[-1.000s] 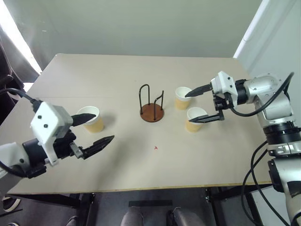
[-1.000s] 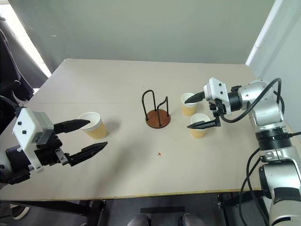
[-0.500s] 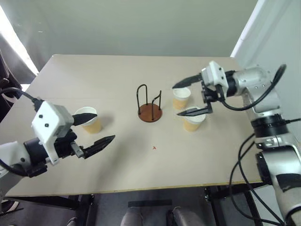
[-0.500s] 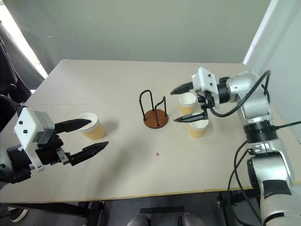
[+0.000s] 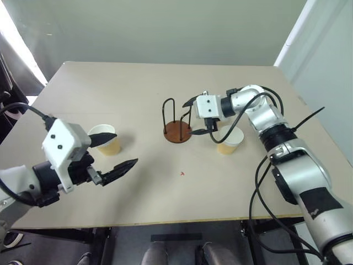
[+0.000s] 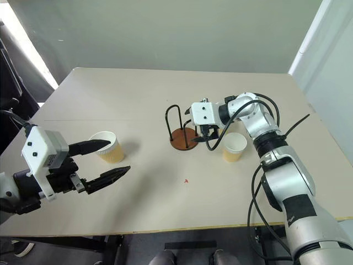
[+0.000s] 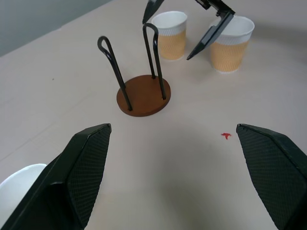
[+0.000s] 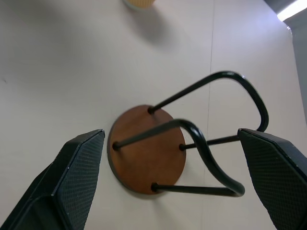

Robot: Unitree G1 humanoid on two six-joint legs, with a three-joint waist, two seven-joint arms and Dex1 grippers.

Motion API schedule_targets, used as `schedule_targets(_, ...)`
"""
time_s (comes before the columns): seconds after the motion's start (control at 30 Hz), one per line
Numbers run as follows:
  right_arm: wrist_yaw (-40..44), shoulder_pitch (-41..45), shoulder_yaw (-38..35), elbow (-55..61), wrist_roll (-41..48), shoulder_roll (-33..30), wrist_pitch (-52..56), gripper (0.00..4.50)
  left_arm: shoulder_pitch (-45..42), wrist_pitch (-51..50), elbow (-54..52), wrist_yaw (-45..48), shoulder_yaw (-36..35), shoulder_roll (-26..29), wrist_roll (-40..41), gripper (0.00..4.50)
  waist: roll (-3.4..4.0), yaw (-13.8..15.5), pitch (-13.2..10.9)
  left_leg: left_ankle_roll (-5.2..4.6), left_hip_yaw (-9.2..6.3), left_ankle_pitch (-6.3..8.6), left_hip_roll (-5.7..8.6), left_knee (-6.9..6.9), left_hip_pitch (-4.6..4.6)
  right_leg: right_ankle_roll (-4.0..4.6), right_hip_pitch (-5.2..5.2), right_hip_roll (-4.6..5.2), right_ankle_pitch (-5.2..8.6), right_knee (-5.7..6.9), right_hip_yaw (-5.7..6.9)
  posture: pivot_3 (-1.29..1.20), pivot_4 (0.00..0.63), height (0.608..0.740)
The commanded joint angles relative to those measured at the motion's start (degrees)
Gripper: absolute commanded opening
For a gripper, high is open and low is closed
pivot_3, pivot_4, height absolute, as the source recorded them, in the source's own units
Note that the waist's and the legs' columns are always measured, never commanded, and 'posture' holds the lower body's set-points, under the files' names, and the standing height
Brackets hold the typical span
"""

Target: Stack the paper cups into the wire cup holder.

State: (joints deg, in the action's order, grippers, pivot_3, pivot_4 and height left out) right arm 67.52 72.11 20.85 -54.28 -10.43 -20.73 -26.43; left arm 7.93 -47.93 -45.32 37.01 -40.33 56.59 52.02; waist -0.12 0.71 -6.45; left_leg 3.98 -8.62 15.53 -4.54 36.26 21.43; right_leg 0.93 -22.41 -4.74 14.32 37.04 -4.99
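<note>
The wire cup holder (image 5: pixel 177 131), a reddish-brown disc with two black wire loops, stands at mid-table. One paper cup (image 5: pixel 107 141) sits upright to its left. Two more paper cups (image 7: pixel 171 40) (image 5: pixel 229 140) stand upright to its right. My right gripper (image 5: pixel 194 117) is open just right of the holder, its fingers pointing at the loops with nothing between them. In the right wrist view the holder (image 8: pixel 148 160) lies between the two fingers. My left gripper (image 5: pixel 126 149) hangs open beside the left cup, its upper finger crossing in front of that cup, holding nothing.
A small red mark (image 5: pixel 182 173) lies on the beige table (image 5: pixel 165 199) in front of the holder. The table's front edge runs just below my left gripper. A grey wall stands behind the far edge.
My right gripper has swung left from above the two right-hand cups to the holder's side, and its wrist has rolled. The left gripper and the cups have stayed put.
</note>
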Motion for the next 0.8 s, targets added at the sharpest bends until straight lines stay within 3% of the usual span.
schedule_targets(0.03, -3.37, 2.87, 0.29, -3.27, -2.41, 0.87, -3.27, 4.5, 0.37, 0.47, -2.14, -0.86, -2.76, -0.41, 0.3, 4.47, 0.0, -0.01, 0.0, 0.03, 0.02, 0.01, -0.02, 0.0, 0.02, 0.0, -0.02, 0.0, 0.0, 0.0, 0.0, 0.0, 0.15, 0.74)
schedule_targets(0.23, -9.56, 4.98, 0.98, -9.1, -6.98, 2.45, -5.83, 4.5, 2.04, 0.2, -3.12, -1.31, -4.7, -0.87, 1.03, 4.47, 0.01, -0.05, 0.0, 0.15, 0.07, 0.03, -0.09, 0.0, 0.03, 0.02, -0.06, -0.01, 0.0, 0.01, -0.01, 0.0, 0.15, 0.74)
schedule_targets(0.27, -10.54, 5.32, 0.91, -9.66, -7.47, 2.58, -6.14, 4.33, 2.25, 0.21, -3.21, -1.4, -4.84, -0.89, 1.11, 4.49, 0.01, -0.05, 0.0, 0.16, 0.08, 0.03, -0.09, 0.01, 0.03, 0.02, -0.07, -0.01, 0.0, 0.01, -0.02, 0.0, 0.15, 0.74)
schedule_targets(0.37, -11.73, 6.06, 0.61, -10.96, -8.3, 2.73, -7.23, 3.59, 2.61, 0.31, -3.47, -1.87, -4.78, -1.04, 1.33, 4.5, 0.01, 0.02, 0.0, 0.2, 0.07, 0.06, -0.11, 0.02, 0.03, 0.03, -0.07, -0.01, 0.01, 0.01, -0.01, 0.0, 0.15, 0.74)
schedule_targets(0.67, -8.72, 6.6, -1.38, -10.76, -6.25, 2.47, -8.6, 0.27, -0.25, 1.89, -1.65, -1.78, -6.89, -0.43, 4.1, 4.5, 0.0, -0.04, 0.0, 0.29, 0.12, 0.1, -0.16, 0.03, 0.03, 0.07, -0.08, -0.02, 0.03, 0.02, 0.0, 0.0, 0.15, 0.74)
schedule_targets(0.7, -7.02, 6.49, -1.93, -10.09, -5.1, 2.34, -8.66, 0.02, -2.41, 2.38, -0.65, -2.14, -8.45, -0.22, 7.2, 4.5, 0.0, 0.04, 0.0, 0.29, 0.12, 0.1, -0.16, 0.04, 0.03, 0.07, -0.08, -0.02, 0.03, 0.02, 0.0, 0.0, 0.15, 0.74)
schedule_targets(0.8, -3.07, 5.93, -2.83, -8.1, -2.63, 2.12, -8.48, 0.02, -5.04, 2.41, 0.28, -0.53, -12.59, 0.81, 13.31, 4.5, 0.01, 0.03, 0.0, 0.45, 0.12, 0.04, -0.19, 0.06, 0.07, 0.09, -0.1, -0.05, 0.02, 0.04, 0.03, 0.0, 0.15, 0.74)
